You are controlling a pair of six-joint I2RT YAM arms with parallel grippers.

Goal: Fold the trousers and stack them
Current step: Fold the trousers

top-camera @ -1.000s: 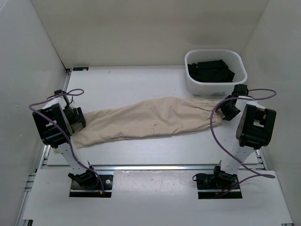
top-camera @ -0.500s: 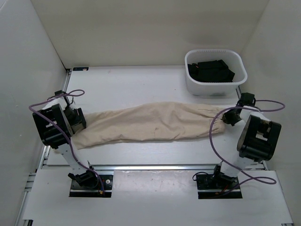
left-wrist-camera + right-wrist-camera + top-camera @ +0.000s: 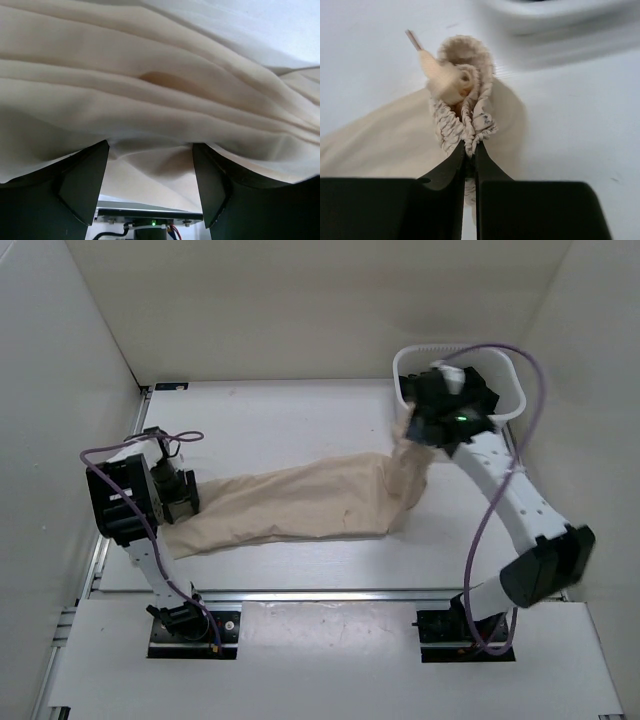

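Left gripper [image 3: 181, 502] sits at the left end of the trousers [image 3: 300, 502], fingers [image 3: 80, 185] apart with cloth under and between them. The trousers stretch across the table [image 3: 280, 415], and the right gripper [image 3: 470, 147] is pinched tight on the elastic waistband [image 3: 462, 115], lifted up beside the basket [image 3: 519, 392]

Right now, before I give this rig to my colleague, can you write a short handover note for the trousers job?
Left claw: jaws wide apart, the left end of the trousers under and between its fingers; no firm grip visible.
Right claw: shut on the gathered elastic end, held raised in front of the white basket.
Trousers: stretched across the table, right end lifted off it.
Done: right end picked up.
Left: complete the fold, then stack.
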